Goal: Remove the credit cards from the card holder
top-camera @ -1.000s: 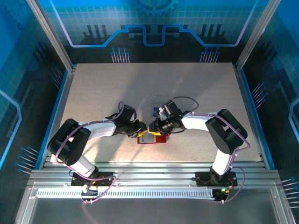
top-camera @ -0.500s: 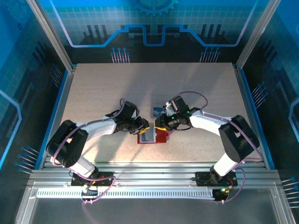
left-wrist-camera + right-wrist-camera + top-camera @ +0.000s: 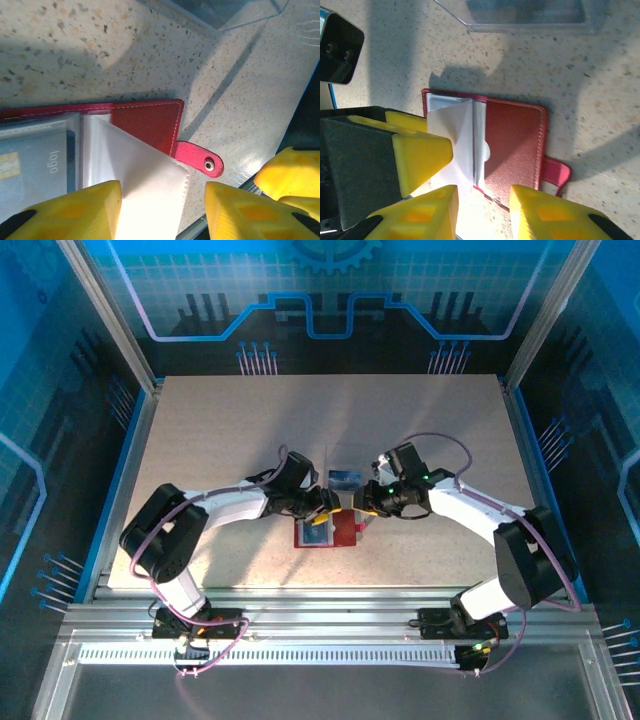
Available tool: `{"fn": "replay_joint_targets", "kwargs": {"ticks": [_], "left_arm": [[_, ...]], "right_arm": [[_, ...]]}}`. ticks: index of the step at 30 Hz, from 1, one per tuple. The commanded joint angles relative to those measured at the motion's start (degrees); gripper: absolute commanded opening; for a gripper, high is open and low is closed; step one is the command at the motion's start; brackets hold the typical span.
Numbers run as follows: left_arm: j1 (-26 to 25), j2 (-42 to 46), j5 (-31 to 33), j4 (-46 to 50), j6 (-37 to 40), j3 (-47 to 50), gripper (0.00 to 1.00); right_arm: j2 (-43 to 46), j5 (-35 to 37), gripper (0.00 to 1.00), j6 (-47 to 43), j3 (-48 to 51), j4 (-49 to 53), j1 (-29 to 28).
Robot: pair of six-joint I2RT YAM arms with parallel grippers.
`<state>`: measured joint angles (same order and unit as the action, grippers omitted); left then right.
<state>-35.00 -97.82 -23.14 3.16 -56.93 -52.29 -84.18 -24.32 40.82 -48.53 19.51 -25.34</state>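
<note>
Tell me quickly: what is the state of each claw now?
Left claw: open, with a clear sleeve of the card holder loose inside it.
Right claw: open, holding nothing.

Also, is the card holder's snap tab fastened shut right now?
No, the card holder lies open on the table, its tab sticking out loose.

A speckled beige table [image 3: 200, 440] spreads across the middle, with blue edging [image 3: 128, 470] along its left and right sides. A clear plastic tray [image 3: 530, 27] lies at its centre, and aluminium rails [image 3: 330, 625] run along the near edge.

Red card holder [image 3: 327, 531] lies open on table [image 3: 220, 430].
</note>
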Motion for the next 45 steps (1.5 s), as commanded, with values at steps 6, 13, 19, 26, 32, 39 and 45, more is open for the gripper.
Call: {"fn": "replay_joint_targets", "kwargs": {"ticks": [6, 13, 19, 26, 32, 39, 45], "left_arm": [[-1.9, -4.8, -2.5, 0.1, 0.1, -4.7, 0.57], [-2.8, -6.7, -2.7, 0.3, 0.0, -5.7, 0.60], [-2.8, -6.5, -2.4, 0.7, 0.0, -5.7, 0.60], [-2.8, -5.3, -1.8, 1.8, 0.6, -5.8, 0.60], [-2.4, -3.5, -1.2, 2.2, 1.0, -4.3, 0.60], [-0.8, 0.3, -0.9, 1.4, 0.8, -0.4, 0.60], [1.0, 4.1, -0.4, 1.2, 0.7, 3.6, 0.60]], "right_arm": [[2.8, 0.2, 0.35, -1.7, 2.5, 3.0, 2.1], [3.5, -0.3, 0.35, -1.5, 4.1, 2.0, 2.8], [3.7, -0.7, 0.35, -1.3, 4.8, 1.4, 2.8], [3.3, -1.7, 0.35, -0.9, 4.5, 0.5, 2.9], [2.6, -2.3, 0.35, 0.0, 4.2, -0.7, 2.3], [0.4, -2.3, 0.35, 0.7, 2.5, -1.6, 0.5], [-2.5, -2.3, 0.35, 1.3, 0.3, -2.4, -2.0]]}}
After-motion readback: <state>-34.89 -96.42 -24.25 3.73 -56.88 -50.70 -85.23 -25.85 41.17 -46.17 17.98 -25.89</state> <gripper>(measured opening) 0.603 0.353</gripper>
